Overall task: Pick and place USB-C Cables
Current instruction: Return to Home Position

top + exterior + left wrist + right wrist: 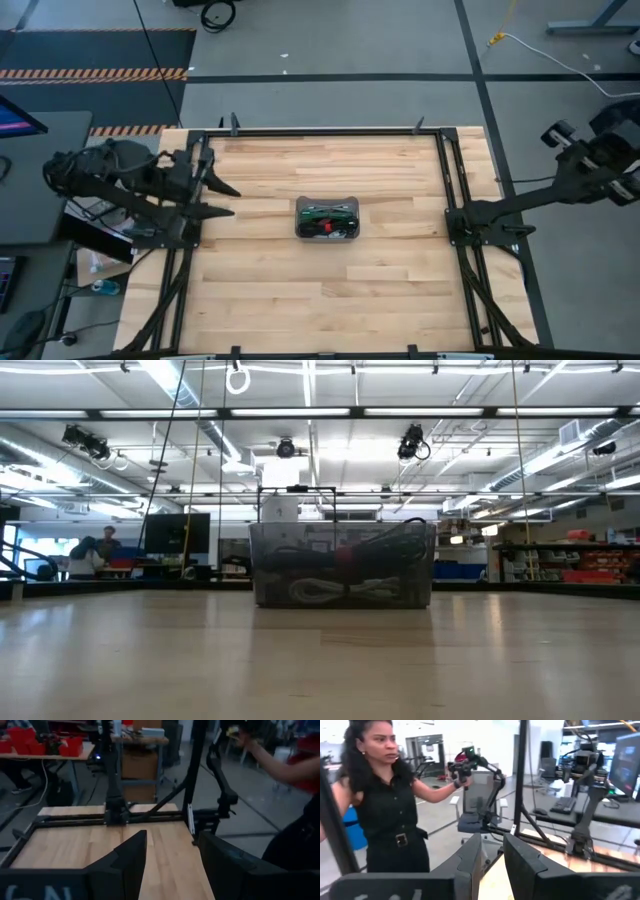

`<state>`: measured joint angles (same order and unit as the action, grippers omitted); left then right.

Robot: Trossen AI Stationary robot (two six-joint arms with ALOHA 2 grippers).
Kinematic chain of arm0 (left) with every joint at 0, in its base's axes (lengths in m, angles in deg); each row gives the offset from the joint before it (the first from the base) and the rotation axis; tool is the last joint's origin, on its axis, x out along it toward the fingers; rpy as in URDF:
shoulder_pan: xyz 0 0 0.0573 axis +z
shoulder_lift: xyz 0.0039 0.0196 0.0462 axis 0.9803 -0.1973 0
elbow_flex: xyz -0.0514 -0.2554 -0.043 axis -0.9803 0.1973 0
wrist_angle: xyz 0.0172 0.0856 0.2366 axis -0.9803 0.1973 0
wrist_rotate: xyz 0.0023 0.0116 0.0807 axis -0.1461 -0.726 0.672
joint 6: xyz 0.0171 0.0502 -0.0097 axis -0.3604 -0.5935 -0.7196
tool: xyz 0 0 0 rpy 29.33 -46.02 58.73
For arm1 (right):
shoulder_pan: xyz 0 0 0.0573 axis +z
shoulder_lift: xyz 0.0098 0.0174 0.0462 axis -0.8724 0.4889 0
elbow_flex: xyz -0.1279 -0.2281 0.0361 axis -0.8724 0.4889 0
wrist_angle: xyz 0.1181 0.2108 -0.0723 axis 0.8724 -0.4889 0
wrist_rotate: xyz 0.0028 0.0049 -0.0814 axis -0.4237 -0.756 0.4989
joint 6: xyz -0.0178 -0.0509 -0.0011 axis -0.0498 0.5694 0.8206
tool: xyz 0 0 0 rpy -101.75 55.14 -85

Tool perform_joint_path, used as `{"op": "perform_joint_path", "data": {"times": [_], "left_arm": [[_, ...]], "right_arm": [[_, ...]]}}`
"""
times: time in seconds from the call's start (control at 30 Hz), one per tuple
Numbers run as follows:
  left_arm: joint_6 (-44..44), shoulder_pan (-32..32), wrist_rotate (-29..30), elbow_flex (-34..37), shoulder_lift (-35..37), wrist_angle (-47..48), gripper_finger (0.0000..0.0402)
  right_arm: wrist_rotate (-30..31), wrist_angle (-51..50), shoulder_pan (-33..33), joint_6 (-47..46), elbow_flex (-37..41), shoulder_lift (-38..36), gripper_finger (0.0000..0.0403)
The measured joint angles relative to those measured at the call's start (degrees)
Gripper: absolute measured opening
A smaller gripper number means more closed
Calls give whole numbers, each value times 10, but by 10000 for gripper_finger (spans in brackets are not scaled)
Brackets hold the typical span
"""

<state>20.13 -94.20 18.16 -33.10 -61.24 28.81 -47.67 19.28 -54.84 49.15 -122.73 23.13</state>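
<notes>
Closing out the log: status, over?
Left gripper open, left table edge. Right gripper open, right edge. USB-C cables in bin, mid-table. Person standing off-table, front side.

the high camera looks straight down on my whole pale wooden plank table (300,300). the low one sits at tabletop height, near the small translucent grey rectangular bin (342,565) both share. my left wrist camera faces three o'clock across those planks; my right faces the room.

A small translucent bin (300,220) sits near the middle of the light wooden table (270,290).
</notes>
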Motion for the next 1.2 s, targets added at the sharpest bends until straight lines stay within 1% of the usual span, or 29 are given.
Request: {"op": "perform_joint_path", "data": {"times": [0.17,0.37,0.53,0.63,0.7,0.8,0.9,1.2], "left_arm": [[48,0,1,139,85,-56,188],[54,0,2,256,171,-133,188],[61,0,2,359,242,-204,188],[65,0,2,419,280,-256,188],[69,0,2,454,299,-281,188],[73,0,7,494,322,-302,188],[81,0,30,524,341,-314,188],[80,0,64,608,389,-371,188]], "right_arm": [[8,64,0,-13,93,-61,88],[50,134,0,-67,233,-132,87],[50,228,0,-73,346,-204,88],[55,256,0,-88,402,-242,87],[70,256,0,-106,436,-262,87],[99,257,0,-125,481,-285,88],[114,279,0,-123,522,-306,88],[130,306,0,-111,592,-306,88]]}}
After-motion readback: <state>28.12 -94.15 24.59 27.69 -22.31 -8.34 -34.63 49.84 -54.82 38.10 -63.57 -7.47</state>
